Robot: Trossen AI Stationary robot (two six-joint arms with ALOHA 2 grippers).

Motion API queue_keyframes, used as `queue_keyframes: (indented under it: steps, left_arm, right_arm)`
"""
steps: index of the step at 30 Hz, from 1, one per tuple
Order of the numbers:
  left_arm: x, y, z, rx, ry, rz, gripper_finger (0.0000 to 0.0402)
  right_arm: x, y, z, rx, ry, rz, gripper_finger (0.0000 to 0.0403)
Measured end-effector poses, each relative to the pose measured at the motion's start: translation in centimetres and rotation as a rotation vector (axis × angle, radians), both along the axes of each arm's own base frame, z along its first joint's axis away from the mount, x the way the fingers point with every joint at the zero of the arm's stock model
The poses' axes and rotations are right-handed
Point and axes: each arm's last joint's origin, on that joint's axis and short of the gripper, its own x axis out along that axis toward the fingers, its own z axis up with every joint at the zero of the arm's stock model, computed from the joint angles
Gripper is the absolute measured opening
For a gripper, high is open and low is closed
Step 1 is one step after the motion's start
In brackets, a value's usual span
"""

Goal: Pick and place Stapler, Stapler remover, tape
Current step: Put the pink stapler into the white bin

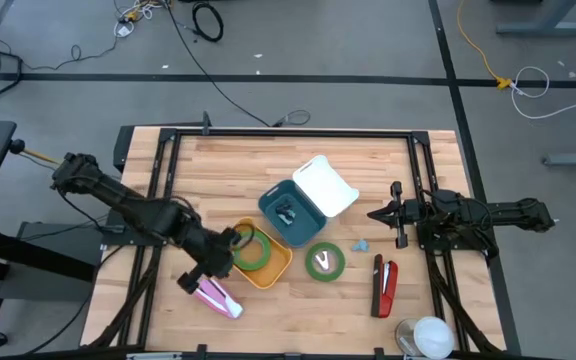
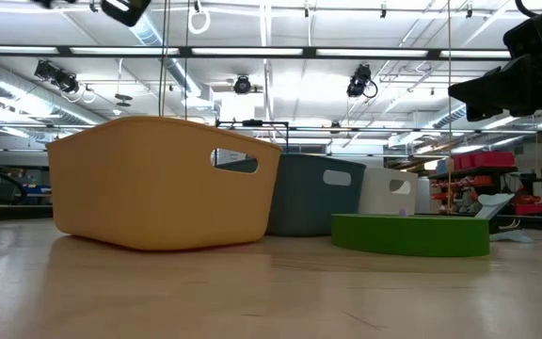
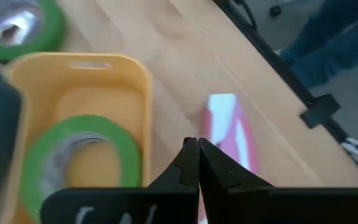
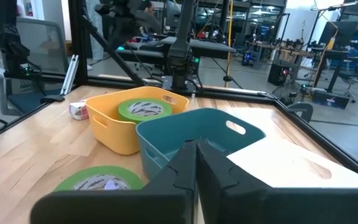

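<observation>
The left gripper (image 1: pixel 236 240), fingers pressed together and empty, hovers at the yellow plastic bin (image 1: pixel 268 267) holding one green tape roll (image 1: pixel 252 249). A second green tape roll (image 1: pixel 324 261) lies beside it. The red-and-black stapler (image 1: pixel 384 287) lies near the closed, empty right gripper (image 1: pixel 376 214).

Wooden table (image 1: pixel 298 160); matt plastic bins (image 1: pixel 263 262)

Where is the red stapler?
In the high view the red stapler lies on the table's right side, near the front edge, right of the loose green tape and below the right gripper.
</observation>
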Motion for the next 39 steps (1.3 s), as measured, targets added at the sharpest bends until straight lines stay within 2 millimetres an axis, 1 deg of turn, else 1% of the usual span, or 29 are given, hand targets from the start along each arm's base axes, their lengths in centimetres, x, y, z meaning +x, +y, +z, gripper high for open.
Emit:
queue_keyframes:
  steps: [7, 12, 21, 25, 28, 31, 39]
  left_arm:
    - [-0.5, -3.1, -1.6, -0.005, 0.089, -0.026, 0.0001]
    - [-0.8, -5.1, -3.0, 0.020, 0.144, -0.050, 0.0012]
    - [-0.7, -7.7, -5.5, 0.063, 0.195, -0.118, 0.0028]
    - [-0.3, -8.5, -6.4, 0.060, 0.211, -0.102, 0.0047]
    - [0.0, -8.7, -7.1, 0.064, 0.236, -0.081, 0.0076]
    - [0.1, -8.9, -7.7, 0.069, 0.261, -0.061, 0.0117]
    - [0.3, -9.1, -8.8, 0.078, 0.308, 0.003, 0.0258]
  right_arm:
    - [0.0, 0.0, 0.0, 0.000, 0.000, 0.000, 0.0013]
    - [0.0, 0.0, 0.0, 0.000, 0.000, 0.000, 0.0013]
    - [0.0, 0.0, 0.0, 0.000, 0.000, 0.000, 0.0013]
    - [0.0, 0.0, 0.0, 0.000, 0.000, 0.000, 0.0013]
    - [0.0, 0.0, 0.0, 0.000, 0.000, 0.000, 0.0013]
    - [0.0, 0.0, 0.0, 0.000, 0.000, 0.000, 0.0013]
    - [0.0, 0.0, 0.0, 0.000, 0.000, 0.000, 0.0013]
